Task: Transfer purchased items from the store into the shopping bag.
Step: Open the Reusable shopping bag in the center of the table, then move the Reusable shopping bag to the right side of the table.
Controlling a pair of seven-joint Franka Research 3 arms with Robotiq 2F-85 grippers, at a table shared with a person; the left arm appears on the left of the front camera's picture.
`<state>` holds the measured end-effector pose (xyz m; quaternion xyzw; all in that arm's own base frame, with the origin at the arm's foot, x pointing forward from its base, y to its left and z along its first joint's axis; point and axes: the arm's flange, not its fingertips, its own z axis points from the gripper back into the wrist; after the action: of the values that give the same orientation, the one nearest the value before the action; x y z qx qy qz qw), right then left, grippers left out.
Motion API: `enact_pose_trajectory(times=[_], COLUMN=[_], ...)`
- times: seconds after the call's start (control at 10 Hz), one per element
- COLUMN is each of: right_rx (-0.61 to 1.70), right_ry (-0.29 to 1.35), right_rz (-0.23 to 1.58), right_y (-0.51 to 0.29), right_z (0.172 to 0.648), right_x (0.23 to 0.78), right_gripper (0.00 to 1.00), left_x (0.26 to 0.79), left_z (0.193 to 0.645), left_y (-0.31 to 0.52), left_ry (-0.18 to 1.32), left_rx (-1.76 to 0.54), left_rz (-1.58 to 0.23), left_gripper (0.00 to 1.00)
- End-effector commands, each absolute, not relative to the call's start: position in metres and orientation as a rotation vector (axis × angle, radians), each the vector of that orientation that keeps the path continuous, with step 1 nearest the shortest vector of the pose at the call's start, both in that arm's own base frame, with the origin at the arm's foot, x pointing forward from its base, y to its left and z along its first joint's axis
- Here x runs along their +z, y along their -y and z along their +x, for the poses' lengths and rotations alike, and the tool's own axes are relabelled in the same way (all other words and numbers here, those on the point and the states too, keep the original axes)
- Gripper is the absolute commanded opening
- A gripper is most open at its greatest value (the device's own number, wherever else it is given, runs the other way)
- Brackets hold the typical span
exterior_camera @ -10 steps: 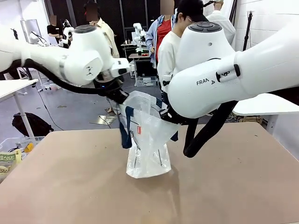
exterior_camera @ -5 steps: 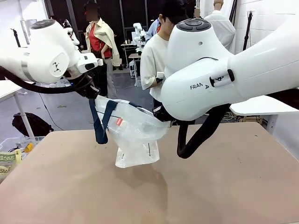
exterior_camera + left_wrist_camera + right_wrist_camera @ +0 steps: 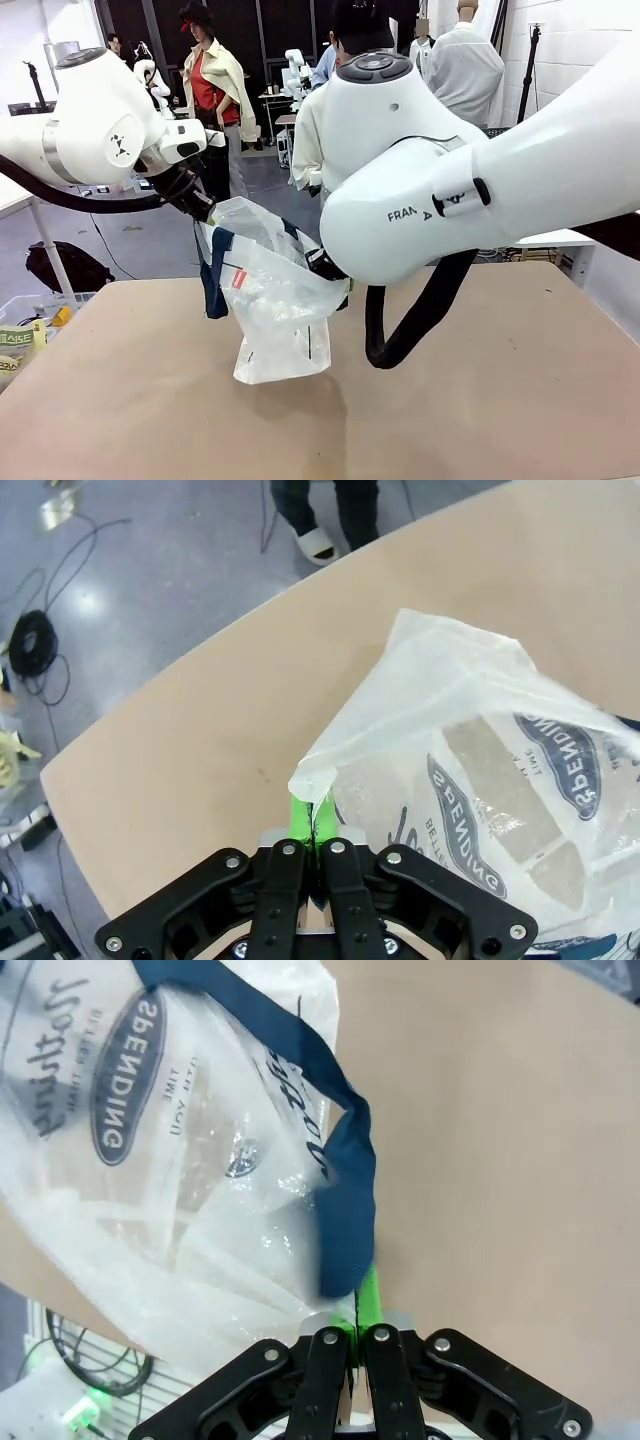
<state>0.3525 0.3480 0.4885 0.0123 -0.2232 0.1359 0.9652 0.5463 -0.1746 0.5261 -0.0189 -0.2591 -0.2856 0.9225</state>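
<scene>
The transparent, crinkly shopping bag (image 3: 275, 300) was held up off-vertical, its mouth stretched open between two pinched edges. A navy strap handle (image 3: 213, 280) was draped down one side. Printed lettering and a red-and-white label (image 3: 239, 279) were seen on the film.

A robotics lab: coiled cables (image 3: 30, 642) on bare grey floor (image 3: 150, 550) beyond the jaws, dark partitions (image 3: 262, 35), a person (image 3: 310, 140) standing by.
</scene>
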Motion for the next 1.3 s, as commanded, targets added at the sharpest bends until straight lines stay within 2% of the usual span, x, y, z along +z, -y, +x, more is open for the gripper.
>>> enact_pose_trajectory(times=[0.0,0.2,0.5,0.6,0.7,1.2], right_rx=[0.247,0.270,0.275,0.297,0.297,0.297], right_ry=[0.435,0.398,0.393,0.406,0.406,0.406], right_rz=[-0.026,-0.065,-0.109,-0.049,-0.049,-0.049], right_y=[-0.370,-0.393,-0.401,-0.387,-0.387,-0.387], right_z=[0.350,0.346,0.345,0.339,0.339,0.339], right_x=[0.486,0.488,0.477,0.484,0.484,0.484], right_gripper=[0.00,0.00,0.00,0.00,0.00,0.00], left_x=[0.527,0.523,0.509,0.499,0.515,0.515], left_z=[0.536,0.534,0.534,0.535,0.538,0.538], left_y=[0.173,0.171,0.170,0.175,0.173,0.173], left_ry=[0.513,0.494,0.509,0.526,0.491,0.491], left_rx=[-0.647,-0.614,-0.634,-0.645,-0.640,-0.640], left_rz=[-0.030,0.040,0.036,0.020,0.024,0.024], left_gripper=[0.00,0.00,0.00,0.00,0.00,0.00])
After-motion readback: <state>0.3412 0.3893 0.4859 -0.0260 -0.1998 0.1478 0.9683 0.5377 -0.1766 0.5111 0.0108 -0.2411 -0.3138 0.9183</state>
